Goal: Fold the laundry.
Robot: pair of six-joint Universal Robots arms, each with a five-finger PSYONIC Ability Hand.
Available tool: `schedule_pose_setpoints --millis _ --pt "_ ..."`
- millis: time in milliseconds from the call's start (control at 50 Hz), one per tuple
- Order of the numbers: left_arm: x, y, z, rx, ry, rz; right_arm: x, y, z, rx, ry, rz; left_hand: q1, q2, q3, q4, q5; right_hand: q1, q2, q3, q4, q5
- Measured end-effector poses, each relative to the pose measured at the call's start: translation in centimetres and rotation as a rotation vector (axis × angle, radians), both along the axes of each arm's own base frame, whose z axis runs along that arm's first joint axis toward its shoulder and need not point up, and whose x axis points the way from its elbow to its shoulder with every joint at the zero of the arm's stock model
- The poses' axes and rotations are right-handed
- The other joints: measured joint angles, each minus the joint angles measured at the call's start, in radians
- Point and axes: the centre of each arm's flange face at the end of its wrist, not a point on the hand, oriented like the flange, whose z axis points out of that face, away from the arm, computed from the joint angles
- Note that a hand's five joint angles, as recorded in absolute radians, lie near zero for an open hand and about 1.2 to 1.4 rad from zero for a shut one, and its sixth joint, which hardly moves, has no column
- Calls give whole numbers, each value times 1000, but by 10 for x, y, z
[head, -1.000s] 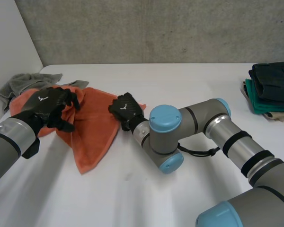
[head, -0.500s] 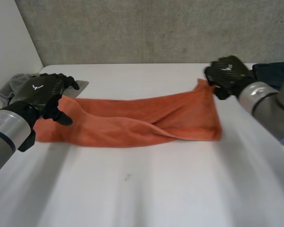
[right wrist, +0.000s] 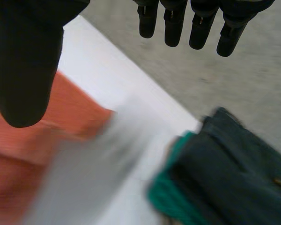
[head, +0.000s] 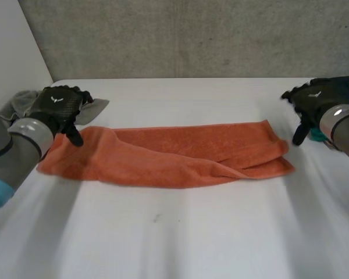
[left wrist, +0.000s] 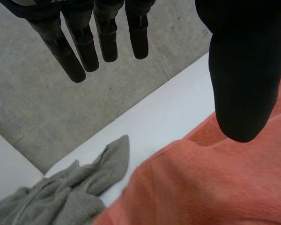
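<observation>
An orange towel lies stretched out in a long band across the middle of the white table, with loose folds along its length. My left hand hovers over the towel's left end, its fingers straight and the thumb apart, holding nothing; the orange towel lies below it. My right hand is just off the towel's right end, with its fingers spread and empty. The orange towel lies under its thumb.
A crumpled grey cloth lies at the table's far left, beside my left hand; the grey cloth sits next to the towel's end. A stack of folded dark and green garments sits at the far right edge, behind my right hand.
The two hands pulled the bunched towel apart into a long band, laid it on the table and let go. My right hand swung from the middle to the far right.
</observation>
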Motion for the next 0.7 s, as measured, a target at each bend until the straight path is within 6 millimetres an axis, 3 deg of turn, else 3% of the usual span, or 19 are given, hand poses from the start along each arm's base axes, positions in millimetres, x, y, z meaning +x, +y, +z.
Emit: schedule_pose_setpoints --millis 60,180,260,500,700 --pt "-4 -10 0 -1 -25 -28 8 22 -3 80 -9 74 0 4 3 5 9 0 2 1 2 0" --pt "-19 -35 -9 73 -114 -139 27 77 -31 303 -22 224 0 11 9 15 16 2 3 3 3 4" --pt "-26 -47 -19 139 -164 -188 35 92 -47 351 -64 235 0 30 33 38 37 4 3 4 9 8" --pt "-38 -81 -46 210 -275 -257 63 100 -83 288 -207 206 35 51 55 60 58 208 210 218 223 222" --pt "-39 -82 -38 189 -246 -239 82 83 -106 221 -187 185 35 51 55 60 58 450 459 459 459 452"
